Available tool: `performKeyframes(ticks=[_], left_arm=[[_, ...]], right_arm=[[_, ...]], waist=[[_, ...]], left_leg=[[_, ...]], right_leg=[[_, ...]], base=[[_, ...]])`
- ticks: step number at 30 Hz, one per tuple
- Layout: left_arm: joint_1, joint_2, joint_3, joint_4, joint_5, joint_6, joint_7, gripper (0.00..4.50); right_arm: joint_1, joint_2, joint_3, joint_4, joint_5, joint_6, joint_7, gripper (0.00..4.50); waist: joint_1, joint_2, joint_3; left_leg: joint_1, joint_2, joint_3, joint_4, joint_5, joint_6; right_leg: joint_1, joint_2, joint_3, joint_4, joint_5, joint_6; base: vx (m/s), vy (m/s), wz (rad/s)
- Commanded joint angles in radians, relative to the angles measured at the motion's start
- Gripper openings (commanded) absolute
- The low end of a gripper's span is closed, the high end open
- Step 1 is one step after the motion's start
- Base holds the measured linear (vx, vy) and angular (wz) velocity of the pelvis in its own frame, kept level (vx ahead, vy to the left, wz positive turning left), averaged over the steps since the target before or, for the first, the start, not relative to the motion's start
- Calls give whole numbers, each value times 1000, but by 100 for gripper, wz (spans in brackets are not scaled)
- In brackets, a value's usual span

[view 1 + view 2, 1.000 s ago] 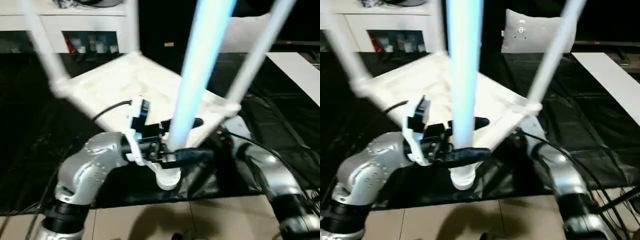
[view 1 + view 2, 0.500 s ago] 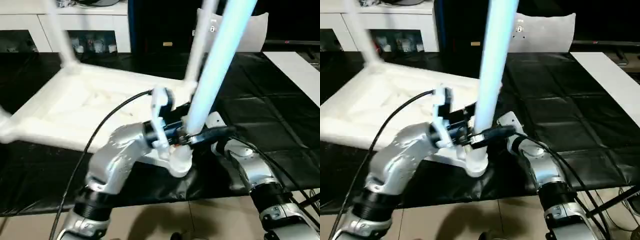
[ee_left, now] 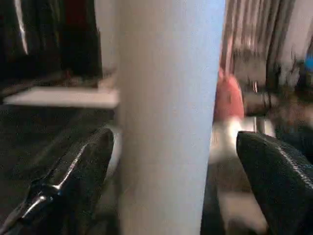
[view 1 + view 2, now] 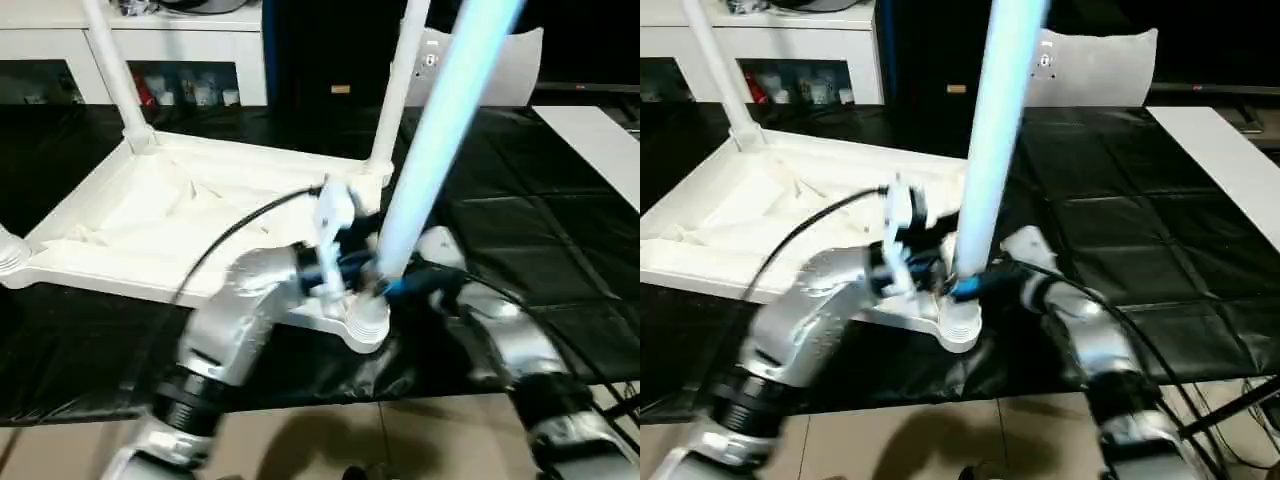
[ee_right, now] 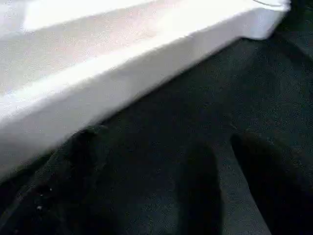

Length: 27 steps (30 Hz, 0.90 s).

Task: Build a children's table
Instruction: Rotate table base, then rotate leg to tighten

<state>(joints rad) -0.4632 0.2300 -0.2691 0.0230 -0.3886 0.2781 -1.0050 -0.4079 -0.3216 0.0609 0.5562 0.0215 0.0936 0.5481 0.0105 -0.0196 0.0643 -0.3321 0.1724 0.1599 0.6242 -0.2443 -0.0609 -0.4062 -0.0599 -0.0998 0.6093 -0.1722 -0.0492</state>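
1. Table top lies upside down, ribbed underside up, on a black sheet; it covers left and centre of the head views.
2. Near leg stands in the front corner socket, lower centre of frame, leaning up toward upper right. It looks pale blue.
3. Two more legs rise from the far corners: one upper left, one upper centre. A 4th corner socket sits at the left edge; can't tell what it holds.
4. Left gripper is at the near leg just above the socket. In left wrist view its fingers are spread, one each side of the leg, close to it; contact unclear, so grip can't be told.
5. Right gripper is low, just right of the same socket. In right wrist view two dark blurred fingers stand apart over the black sheet, with the top's white edge beyond; nothing between them.
6. White shelf unit upper left; tiled floor along the bottom.
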Motion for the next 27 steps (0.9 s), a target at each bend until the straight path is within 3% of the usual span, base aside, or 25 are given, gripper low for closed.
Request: performKeyframes(ticks=[1,8,12,13,15,20,27], left_arm=[[16,57,7,13,23,4,-76,441],[-10,172,-49,145,108,-71,-177,441],[-71,215,-105,271,202,-175,-221,407],[-123,231,-143,370,272,-245,-241,407],[-158,232,-159,439,309,-287,-249,389],[-219,219,-180,574,348,-343,-277,343],[-264,179,-167,719,351,-429,-327,294]], right_arm=[[24,-23,-33,-62,34,-22,37,450],[82,-77,-24,-160,64,-24,127,450],[116,-120,-16,-239,100,-15,220,450],[152,-164,-5,-319,130,0,308,450],[179,-198,3,-376,151,18,363,450],[232,-270,10,-469,196,63,464,450],[291,-332,11,-625,320,199,576,450]], waist=[[8,9,-69],[8,12,-66],[16,16,-67],[24,21,-65],[29,14,-70],[35,17,-72],[45,12,-71]], left_leg=[[-16,51,-12,-74,-61,75],[-14,49,-13,-76,-95,71],[-11,50,-14,-78,-99,71],[-12,46,-13,-77,-92,81],[-12,48,-14,-76,-82,90],[-16,47,-12,-73,-68,93],[-19,46,-15,-74,-75,105]], right_leg=[[71,-86,67,-74,-224,-188],[71,-84,66,-82,-288,-168],[70,-84,67,-85,-296,-155],[71,-81,67,-91,-292,-147],[75,-83,69,-84,-266,-137],[75,-86,65,-88,-273,-151],[77,-88,60,-99,-356,-107]], base=[[0,0,0],[0,0,0],[0,0,0],[0,0,0],[0,0,0],[0,0,0],[0,0,0]])
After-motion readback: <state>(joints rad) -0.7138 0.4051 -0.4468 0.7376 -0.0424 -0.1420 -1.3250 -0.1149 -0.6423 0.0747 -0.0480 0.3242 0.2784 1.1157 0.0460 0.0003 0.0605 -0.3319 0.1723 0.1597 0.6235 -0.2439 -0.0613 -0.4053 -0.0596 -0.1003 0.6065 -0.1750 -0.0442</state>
